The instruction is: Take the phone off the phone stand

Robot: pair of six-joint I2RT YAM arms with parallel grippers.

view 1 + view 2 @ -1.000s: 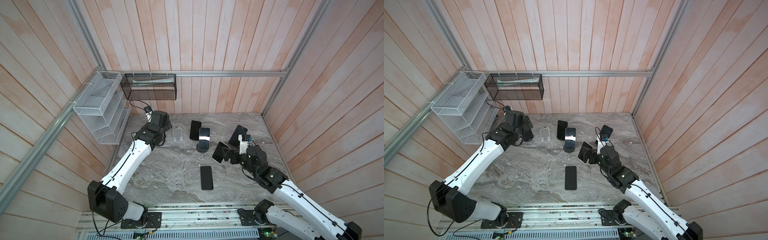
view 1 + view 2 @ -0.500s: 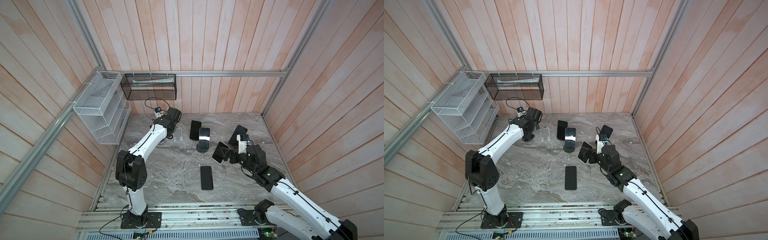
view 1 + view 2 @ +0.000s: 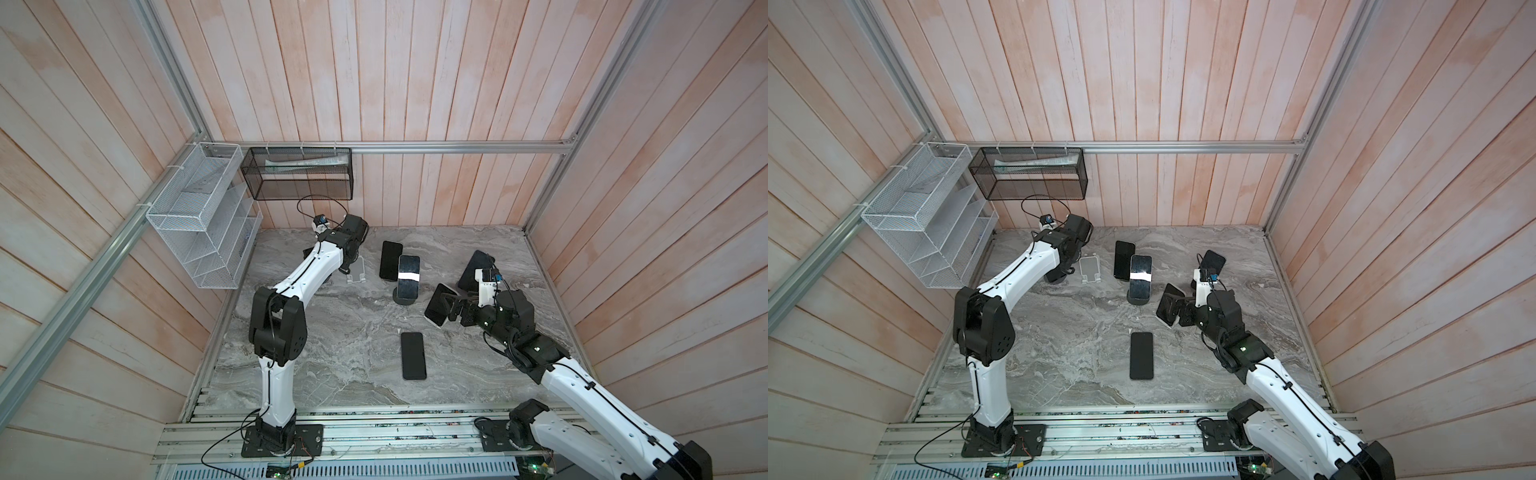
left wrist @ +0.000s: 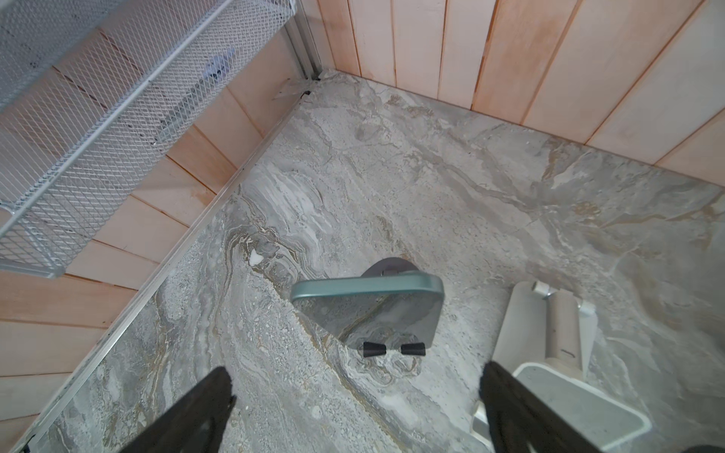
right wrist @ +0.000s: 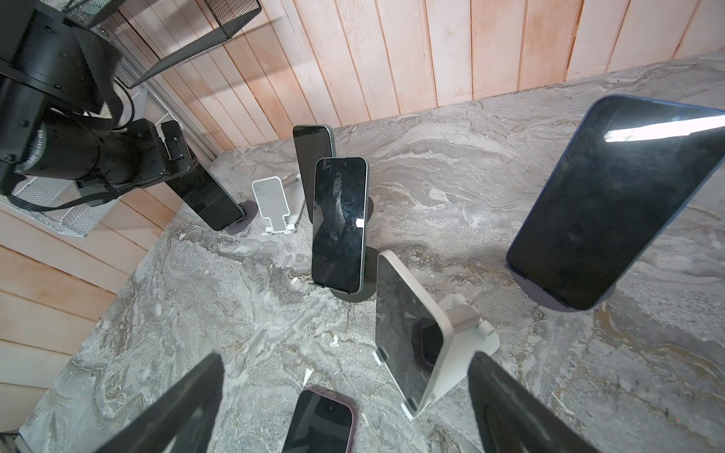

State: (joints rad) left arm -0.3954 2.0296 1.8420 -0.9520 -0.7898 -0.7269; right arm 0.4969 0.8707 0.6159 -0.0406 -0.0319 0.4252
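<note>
The white-framed black-screen phone (image 3: 431, 307) is propped on the white folding stand (image 5: 467, 325), at 3 o'clock on the grey marble table (image 3: 332, 332). Its long axis is steeply upright and leaned back, screen turned toward about 8 o'clock. The right gripper (image 5: 345, 364) is spread wide beside it, nothing held. The left gripper (image 4: 355, 372) is likewise spread, empty, over the green-edged phone (image 4: 368, 313) on the dark round stand (image 4: 386, 266), at 10 o'clock.
</note>
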